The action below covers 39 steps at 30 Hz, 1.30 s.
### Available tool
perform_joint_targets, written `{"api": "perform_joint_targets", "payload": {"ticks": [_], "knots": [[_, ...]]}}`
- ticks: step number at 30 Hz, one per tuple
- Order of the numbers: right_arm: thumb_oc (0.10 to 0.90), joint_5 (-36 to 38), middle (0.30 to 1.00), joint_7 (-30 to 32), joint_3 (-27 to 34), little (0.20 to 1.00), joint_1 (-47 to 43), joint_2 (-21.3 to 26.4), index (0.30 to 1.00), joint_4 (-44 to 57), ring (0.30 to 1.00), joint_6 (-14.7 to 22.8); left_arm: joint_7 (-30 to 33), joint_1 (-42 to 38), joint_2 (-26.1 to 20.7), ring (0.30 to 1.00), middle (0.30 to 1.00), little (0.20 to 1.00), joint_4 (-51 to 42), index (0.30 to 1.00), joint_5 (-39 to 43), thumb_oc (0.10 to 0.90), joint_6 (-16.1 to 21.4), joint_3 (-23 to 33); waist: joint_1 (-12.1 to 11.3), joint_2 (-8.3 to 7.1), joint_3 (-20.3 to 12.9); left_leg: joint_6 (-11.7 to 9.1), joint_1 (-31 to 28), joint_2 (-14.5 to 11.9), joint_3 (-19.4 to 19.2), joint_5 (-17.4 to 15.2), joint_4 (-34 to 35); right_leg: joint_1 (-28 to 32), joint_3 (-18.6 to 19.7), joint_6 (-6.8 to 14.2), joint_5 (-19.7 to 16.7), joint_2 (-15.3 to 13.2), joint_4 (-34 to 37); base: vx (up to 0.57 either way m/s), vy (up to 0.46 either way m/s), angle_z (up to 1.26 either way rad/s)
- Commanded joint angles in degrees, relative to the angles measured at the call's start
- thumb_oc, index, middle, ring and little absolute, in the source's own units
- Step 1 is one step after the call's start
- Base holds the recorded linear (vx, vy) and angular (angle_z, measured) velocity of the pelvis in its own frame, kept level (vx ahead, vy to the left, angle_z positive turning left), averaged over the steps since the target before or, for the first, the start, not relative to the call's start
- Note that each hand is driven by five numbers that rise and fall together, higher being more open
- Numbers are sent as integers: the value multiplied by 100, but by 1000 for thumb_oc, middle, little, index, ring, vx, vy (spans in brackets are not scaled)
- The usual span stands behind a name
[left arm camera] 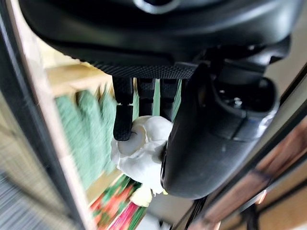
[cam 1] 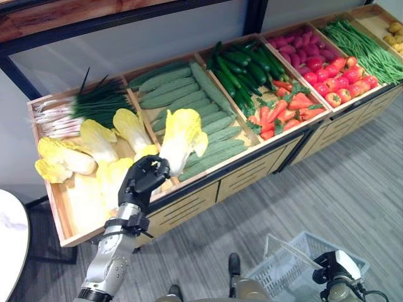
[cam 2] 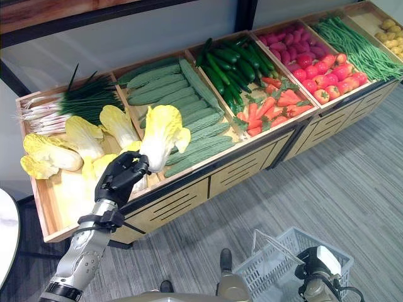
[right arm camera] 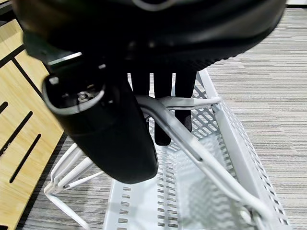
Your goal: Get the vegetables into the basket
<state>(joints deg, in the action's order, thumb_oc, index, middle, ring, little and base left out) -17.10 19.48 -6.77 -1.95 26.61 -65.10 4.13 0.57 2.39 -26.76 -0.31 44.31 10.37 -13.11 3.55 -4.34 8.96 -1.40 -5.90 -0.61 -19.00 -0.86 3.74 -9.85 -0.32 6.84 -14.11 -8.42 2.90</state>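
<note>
Left hand: the left hand (cam 1: pixel 143 179) is clenched on the white stem end of a napa cabbage (cam 1: pixel 179 137) — fingers (left arm camera: pixel 123 120) and thumb wrapped round the base.
Cabbage: lifted clear of the stand, its yellow leaves pointing up and away over the divider between the cabbage bin and the bin of ridged green gourds (cam 1: pixel 189 104).
Other cabbages: several more lie in the leftmost bin (cam 1: pixel 60 211), with green onions (cam 1: pixel 82 106) at the back.
Stand: a slanted wooden produce stand (cam 1: pixel 245 173); further right, cucumbers (cam 1: pixel 242 66), carrots (cam 1: pixel 283 113), tomatoes (cam 1: pixel 334 78) and green beans (cam 1: pixel 365 44).
Right hand: the right hand (right arm camera: pixel 120 120) grips the white wire handle (right arm camera: pixel 192 148) of the basket (cam 1: pixel 286 264) — fingers curled round it.
Basket: white plastic mesh, low beside the stand over the grey carpet floor (cam 1: pixel 352 182), well apart from the held cabbage.
</note>
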Motion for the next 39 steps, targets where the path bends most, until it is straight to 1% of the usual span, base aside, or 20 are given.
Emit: {"api": "perform_joint_targets", "payload": {"ticks": [1,3,5,6,7,8,10,13,18,21,26,28,30,31,32,34,35,37,38,39], "knots": [[400,72,300,-371,-412,300,113,-256,300,-165,300,-21,-317,-500,-181,300,300,300,-686,300,-216,400,678,319,66,-293,38,30,374,-120,167,-422,-544,-247,179,794,-553,-527,-104,-137,38,-57],[400,120,300,-325,-403,300,124,-311,300,-184,300,-20,-308,-530,-237,300,300,300,-687,300,-221,400,663,275,4,-222,75,70,396,-207,34,-365,-490,-137,-189,658,-193,-553,-449,-159,65,-38],[400,114,300,-294,-387,300,145,-314,300,-230,300,-24,-292,-499,-243,300,300,300,-694,300,-250,400,628,304,-112,-126,68,95,456,-270,-150,-269,-428,1,-751,536,183,-634,-871,-159,100,-33],[400,110,300,-287,-382,300,139,-308,300,-254,300,-25,-299,-473,-246,300,300,300,-716,300,-260,400,612,330,-153,-89,56,97,483,-292,-239,-224,-417,64,-958,508,297,-684,-1068,-84,67,-55],[400,110,300,-287,-382,300,139,-308,300,-254,300,-25,-299,-472,-246,300,300,300,-716,300,-260,400,612,330,-153,-90,56,97,483,-292,-239,-224,-417,64,-958,508,297,-684,-1068,-52,103,-51],[400,102,300,-260,-355,300,140,-285,300,-380,300,-58,-313,-394,-244,300,300,300,-804,300,-250,400,574,390,-240,8,12,73,459,-339,-335,-296,-376,210,-1232,523,613,-757,-1518,-10,63,-54],[400,116,300,-257,-330,300,162,-301,300,-455,300,-71,-363,-369,-262,300,300,300,-853,300,-280,400,563,403,-270,-15,-25,42,429,-351,-421,-264,-372,263,-1216,527,704,-705,-1575,10,-17,-60],[400,146,300,-240,-280,300,229,-336,300,-451,300,-90,-388,-363,-260,300,300,300,-829,300,-279,400,558,458,-265,-37,-65,-41,338,-384,-603,-239,-335,423,-1425,526,776,-674,-1092,28,-101,-40],[400,152,300,-219,-233,300,287,-341,300,-426,300,-108,-403,-314,-250,300,300,300,-892,300,-253,400,559,473,-224,-29,-101,-129,278,-461,-717,-187,-359,602,-1471,463,910,-518,-745,31,-141,-26],[400,238,300,-122,-165,300,379,-256,300,-292,300,-103,-378,-443,-142,300,300,300,-864,300,-134,400,574,352,-59,70,-107,-364,226,-733,-813,61,-331,688,-1408,313,1081,-188,-485,18,-277,-32],[400,371,300,-26,-43,300,469,-140,300,-116,300,-53,-396,-502,-20,300,300,300,-870,300,27,400,553,223,90,202,-112,-516,162,-919,-834,266,-240,740,-1315,199,1177,48,-394,12,-208,-24],[400,550,300,122,34,300,463,-42,300,104,300,9,-369,-684,102,300,300,300,-823,300,89,400,545,34,180,308,-28,-672,311,-1107,-789,389,-445,747,-1260,89,1237,219,-314,-50,-233,-8],[400,595,300,134,-63,300,352,10,300,214,300,46,-363,-745,147,300,300,300,-754,300,52,400,550,-4,133,295,47,-649,480,-1132,-486,452,-780,696,-1124,-52,1206,355,-286,-77,-191,-17],[400,573,300,165,-151,300,213,56,300,202,300,33,-338,-772,187,300,300,300,-754,300,47,400,589,-62,5,319,99,-648,595,-1013,86,522,-911,691,-992,-84,1222,418,-308,-68,-128,-34],[400,578,300,173,-206,300,104,74,300,191,300,27,-302,-789,222,300,300,300,-757,300,37,400,605,-102,-90,306,128,-578,735,-821,632,427,-895,678,-852,-100,1229,424,-330,-1,-72,-38],[400,587,300,182,-287,300,-7,72,300,211,300,55,-285,-722,237,300,300,300,-768,300,2,400,614,-94,-200,268,125,-475,924,-616,1386,278,-702,627,-569,-112,1225,447,-354,11,-58,-122],[400,587,300,182,-288,300,-7,71,300,211,300,55,-285,-722,237,300,300,300,-768,300,2,400,614,-94,-198,268,122,-475,928,-615,1387,280,-702,623,-570,-112,1225,447,-355,45,-19,-120],[400,430,300,168,-445,300,-68,138,300,336,300,85,-290,-590,232,300,300,300,-790,300,20,400,678,-32,-326,267,107,-481,1172,-560,2059,492,-434,626,-218,-105,1165,502,-270,67,19,-43],[400,430,300,168,-446,300,-68,138,300,336,300,85,-291,-589,232,300,300,300,-790,300,20,400,679,-31,-325,266,110,-480,1163,-558,2057,495,-426,632,-217,-104,1167,500,-268,59,49,-68],[400,358,300,151,-529,300,-118,181,300,323,300,93,-284,-553,236,300,300,300,-813,300,50,400,717,7,-405,297,135,-487,1269,-485,2454,610,-272,652,-32,-104,1172,539,-224,48,54,-90]]}}
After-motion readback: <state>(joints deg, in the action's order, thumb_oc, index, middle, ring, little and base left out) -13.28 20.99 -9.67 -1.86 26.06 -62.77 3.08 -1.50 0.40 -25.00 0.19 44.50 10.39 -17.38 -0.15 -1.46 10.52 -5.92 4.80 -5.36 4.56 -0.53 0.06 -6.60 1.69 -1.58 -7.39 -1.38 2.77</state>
